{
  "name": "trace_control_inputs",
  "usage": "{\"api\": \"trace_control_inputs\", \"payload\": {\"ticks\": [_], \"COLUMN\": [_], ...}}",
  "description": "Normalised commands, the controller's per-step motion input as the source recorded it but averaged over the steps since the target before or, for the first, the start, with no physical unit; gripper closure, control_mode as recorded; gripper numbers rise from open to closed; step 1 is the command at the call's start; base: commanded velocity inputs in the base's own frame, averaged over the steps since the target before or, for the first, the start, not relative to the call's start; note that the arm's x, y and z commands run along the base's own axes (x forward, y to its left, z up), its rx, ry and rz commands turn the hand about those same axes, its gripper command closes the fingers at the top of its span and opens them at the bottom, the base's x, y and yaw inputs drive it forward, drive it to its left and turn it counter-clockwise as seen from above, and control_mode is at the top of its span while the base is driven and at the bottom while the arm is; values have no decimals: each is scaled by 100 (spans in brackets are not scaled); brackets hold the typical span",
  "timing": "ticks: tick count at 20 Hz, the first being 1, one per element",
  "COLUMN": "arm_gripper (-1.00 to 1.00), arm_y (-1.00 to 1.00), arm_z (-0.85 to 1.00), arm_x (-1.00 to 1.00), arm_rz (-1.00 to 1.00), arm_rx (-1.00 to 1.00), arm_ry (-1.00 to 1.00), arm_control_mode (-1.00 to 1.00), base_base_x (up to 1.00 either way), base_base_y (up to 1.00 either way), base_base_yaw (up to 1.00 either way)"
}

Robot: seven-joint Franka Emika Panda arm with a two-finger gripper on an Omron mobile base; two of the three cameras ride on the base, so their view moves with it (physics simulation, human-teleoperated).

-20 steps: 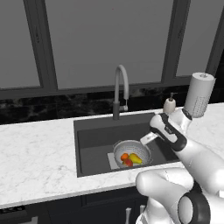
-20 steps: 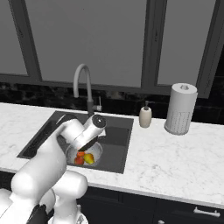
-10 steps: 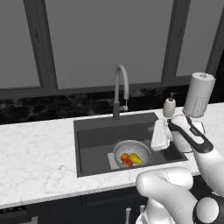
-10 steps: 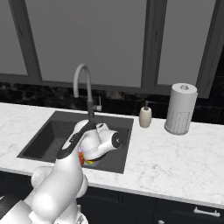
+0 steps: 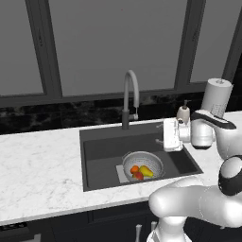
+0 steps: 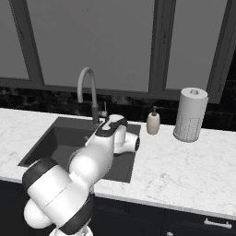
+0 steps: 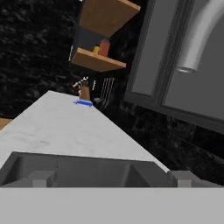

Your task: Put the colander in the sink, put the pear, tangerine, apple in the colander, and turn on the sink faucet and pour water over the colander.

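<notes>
With the three fruits lying in the colander [image 5: 142, 165], the gripper [image 5: 165, 135], jaws spread wide and holding nothing, is facing the sink faucet [image 5: 130, 97] and should be reaching carefully for its handle.

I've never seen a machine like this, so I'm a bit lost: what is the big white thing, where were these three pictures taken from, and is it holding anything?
The white thing is a robot arm on a drivable base, in a computer-drawn kitchen. Two pictures come from cameras on the base, behind the arm to its left and right. The third comes from a camera on its hand, looking sideways along the counter. In the sink sits a colander with a pear, a tangerine and an apple inside. The gripper is open and empty, raised over the sink right of the faucet. No water runs.
</notes>
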Motion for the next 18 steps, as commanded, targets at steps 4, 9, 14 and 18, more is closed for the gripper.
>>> {"api": "trace_control_inputs", "payload": {"ticks": [4,9,14,18], "arm_gripper": [-100,-100,-100,-100], "arm_y": [-9,2,0,6], "arm_z": [26,0,7,5], "arm_x": [46,32,40,26], "arm_rz": [0,-2,-1,-1], "arm_rx": [10,0,7,17], "arm_ry": [0,0,1,2], "arm_control_mode": [-100,-100,-100,-100], "base_base_x": [0,0,0,0], "base_base_y": [0,0,0,0], "base_base_yaw": [0,0,0,0]}}
